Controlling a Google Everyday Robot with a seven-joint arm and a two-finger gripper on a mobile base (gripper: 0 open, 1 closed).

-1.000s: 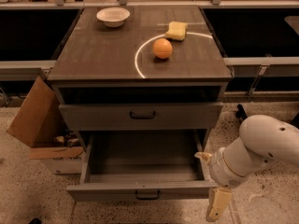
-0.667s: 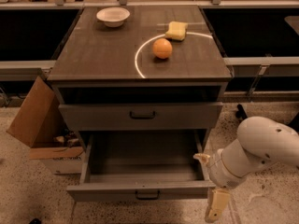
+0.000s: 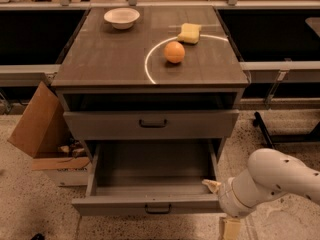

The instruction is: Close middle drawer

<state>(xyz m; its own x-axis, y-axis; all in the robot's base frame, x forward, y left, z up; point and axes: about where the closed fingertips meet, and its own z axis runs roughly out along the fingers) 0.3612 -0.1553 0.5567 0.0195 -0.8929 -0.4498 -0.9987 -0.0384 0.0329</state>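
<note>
The grey cabinet's middle drawer (image 3: 150, 202) is pulled far out and its deep box is empty. Its small dark bar handle (image 3: 158, 210) sits in the middle of the flat front. My gripper (image 3: 221, 207) is at the right end of that front, at the end of my white arm (image 3: 272, 181). It is open: one finger (image 3: 211, 185) lies just inside the drawer's right front corner, and the other (image 3: 230, 229) hangs in front of and below the front. The top drawer (image 3: 152, 124) above it is nearly shut.
An orange (image 3: 174, 52), a yellow sponge (image 3: 189, 33) and a white bowl (image 3: 121, 17) lie on the cabinet top. An open cardboard box (image 3: 42, 129) stands on the floor left of the cabinet. Dark shelving runs along both sides, and a black frame leg (image 3: 262, 129) stands at the right.
My gripper has shifted a little to the left and lower, closer to the drawer's right front corner. The drawer stays pulled out.
</note>
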